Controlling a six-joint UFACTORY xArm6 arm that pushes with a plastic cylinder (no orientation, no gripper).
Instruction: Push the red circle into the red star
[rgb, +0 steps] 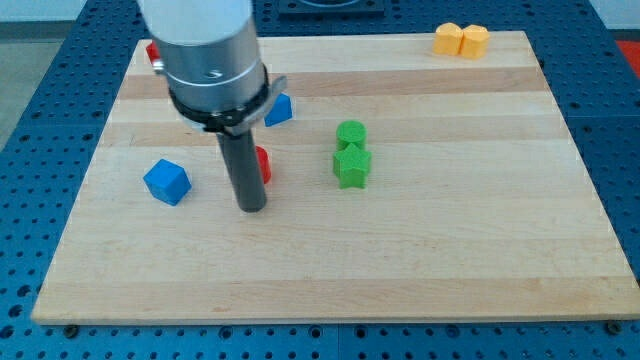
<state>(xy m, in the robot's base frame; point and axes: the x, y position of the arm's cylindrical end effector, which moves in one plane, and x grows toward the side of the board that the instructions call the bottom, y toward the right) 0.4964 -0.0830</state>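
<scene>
My tip (252, 208) rests on the board left of centre. A red block (263, 163) shows just behind the rod on its right side, mostly hidden, so I cannot tell its shape. Another red block (152, 52) peeks out at the view's top left, behind the arm's body, shape also unclear. I cannot tell whether the tip touches the nearer red block.
A blue cube (166, 181) lies left of the tip. A blue block (279, 109) sits above the rod's right. Two green blocks (351, 155) sit together at centre. Two yellow blocks (460, 40) sit at the top right edge of the wooden board (450, 250).
</scene>
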